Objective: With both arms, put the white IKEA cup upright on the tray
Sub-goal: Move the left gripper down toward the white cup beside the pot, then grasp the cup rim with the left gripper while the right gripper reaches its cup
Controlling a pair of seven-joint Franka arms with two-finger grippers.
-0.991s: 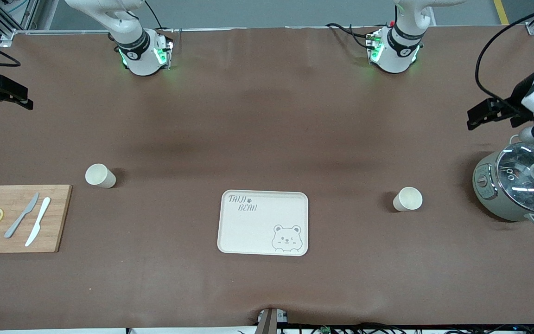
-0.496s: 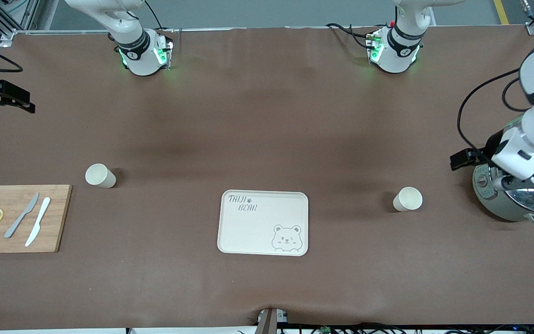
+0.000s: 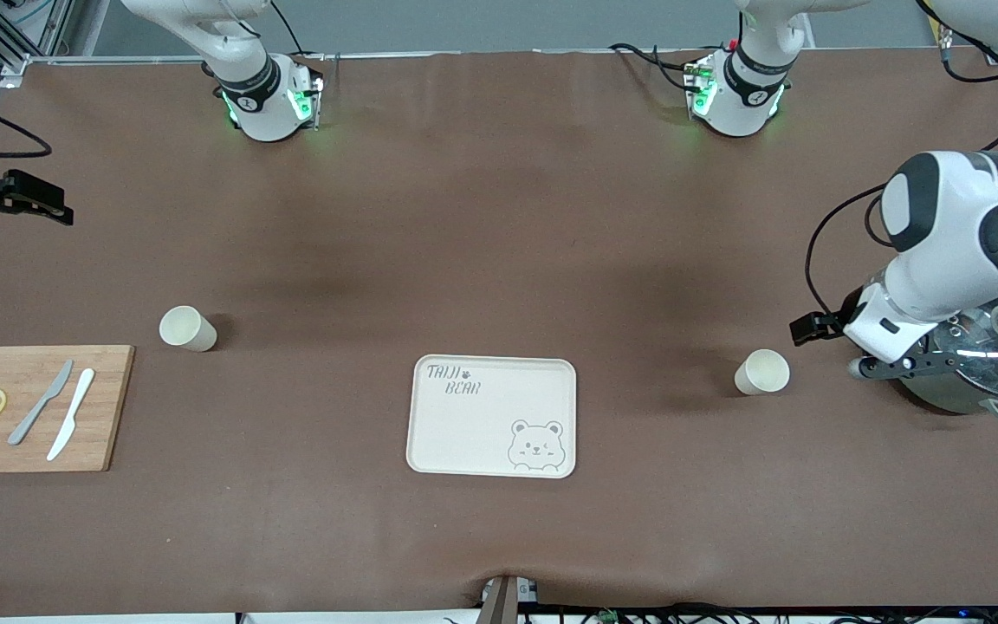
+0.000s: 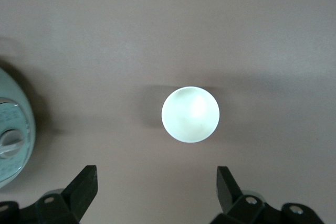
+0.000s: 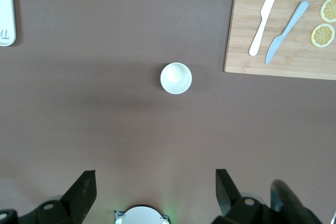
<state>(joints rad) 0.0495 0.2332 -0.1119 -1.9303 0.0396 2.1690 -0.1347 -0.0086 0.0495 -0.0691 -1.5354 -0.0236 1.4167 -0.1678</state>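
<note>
Brown cloth covers the long table (image 3: 499, 217), and at its centre lies the flat cream rectangular tray (image 3: 492, 417) with a grey bear drawing. From the tray, one white plastic cup (image 3: 761, 372) stands upright at three o'clock, a second white cup (image 3: 187, 328) at ten o'clock beside the wooden cutting board (image 3: 35, 408) carrying two knives and lemon slices. Neither cup is on the tray. The left gripper (image 4: 157, 192) hangs with fingers spread wide, empty, between the first cup and the pale green lidded cooker (image 3: 975, 355). The right gripper (image 5: 155, 192), also spread and empty, hovers at the table's edge, well apart from the second cup.
</note>
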